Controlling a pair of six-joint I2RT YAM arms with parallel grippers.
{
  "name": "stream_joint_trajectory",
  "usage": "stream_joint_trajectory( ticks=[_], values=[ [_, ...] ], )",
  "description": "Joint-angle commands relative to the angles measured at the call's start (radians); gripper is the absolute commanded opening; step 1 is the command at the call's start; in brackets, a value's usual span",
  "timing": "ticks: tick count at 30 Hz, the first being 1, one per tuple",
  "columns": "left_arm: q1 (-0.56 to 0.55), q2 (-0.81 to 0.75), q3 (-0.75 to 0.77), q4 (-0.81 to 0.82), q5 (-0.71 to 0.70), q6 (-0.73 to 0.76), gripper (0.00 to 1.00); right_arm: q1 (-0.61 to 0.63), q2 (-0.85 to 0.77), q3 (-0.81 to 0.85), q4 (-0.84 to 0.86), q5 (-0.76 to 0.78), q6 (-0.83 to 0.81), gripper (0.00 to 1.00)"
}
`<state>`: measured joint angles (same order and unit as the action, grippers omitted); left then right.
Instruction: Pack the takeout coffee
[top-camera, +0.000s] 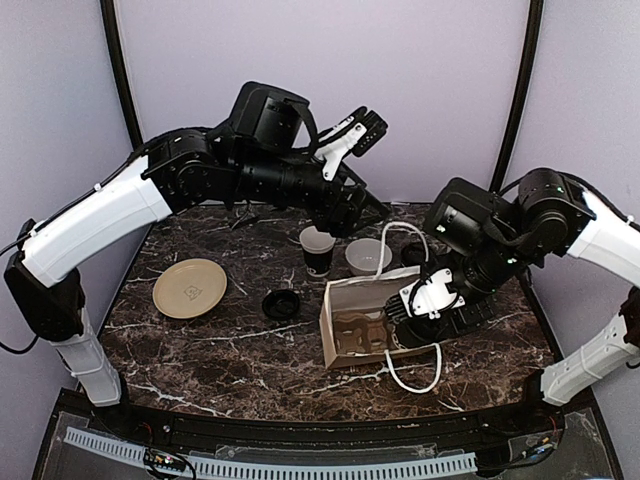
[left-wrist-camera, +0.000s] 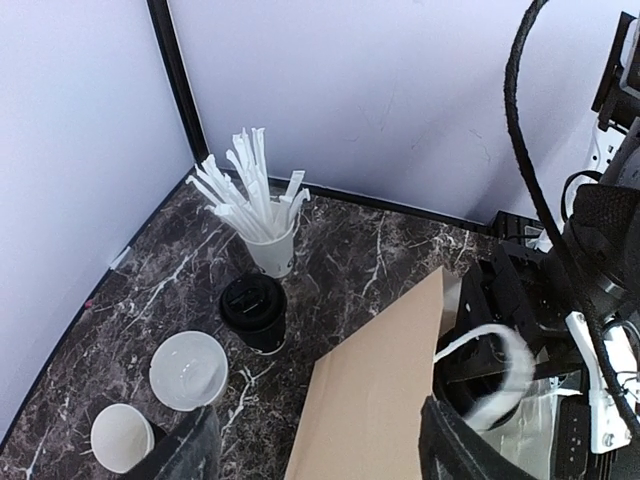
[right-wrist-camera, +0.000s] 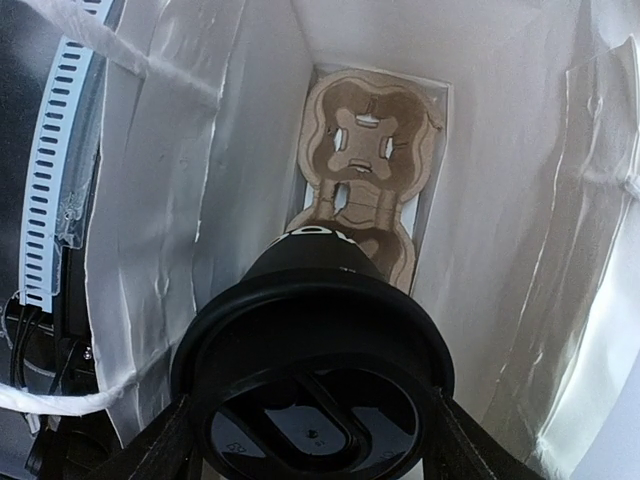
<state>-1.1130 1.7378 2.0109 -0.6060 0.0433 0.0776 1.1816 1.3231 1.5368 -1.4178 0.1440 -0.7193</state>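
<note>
- Okay, the paper bag (right-wrist-camera: 520, 200) is open, cardboard tray (right-wrist-camera: 365, 150) at its bottom.
- My right gripper (right-wrist-camera: 310, 445) squeezes a lidded coffee cup (right-wrist-camera: 315, 330) inside, over the tray's near end; I should lower it straight.
- My left gripper (top-camera: 358, 130) is open and empty.

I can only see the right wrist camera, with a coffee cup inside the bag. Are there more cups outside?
Observer: Yes. An open cup without a lid stands on the table just beyond the bag.
Operator: Where is its lid?
Observer: A loose black lid lies left of the bag, near a tan plate.
Operator: My right hand holds the lidded cup. Is the left hand helping?
Observer: No, the left hand hangs high above the table, open and empty.
</note>
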Motion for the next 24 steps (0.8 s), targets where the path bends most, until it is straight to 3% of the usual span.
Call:
stream_joint_trajectory(
  ticks=[1,6,10,24],
  values=[
    [0.000,-0.075,-0.022,0.024,-0.018,0.060,0.72,0.021,-0.033,-0.031,0.034,-0.006,0.007,0.51],
    [0.001,-0.080,-0.022,0.016,0.093,0.124,0.77,0.029,-0.039,-0.094,0.057,0.048,0.005,0.51],
    [0.019,-0.084,-0.065,0.046,0.029,0.146,0.77,0.036,-0.068,-0.170,0.081,0.064,-0.001,0.51],
    [0.164,-0.069,-0.242,0.240,0.128,0.040,0.77,0.088,-0.157,-0.319,0.202,0.106,0.006,0.50]
  ],
)
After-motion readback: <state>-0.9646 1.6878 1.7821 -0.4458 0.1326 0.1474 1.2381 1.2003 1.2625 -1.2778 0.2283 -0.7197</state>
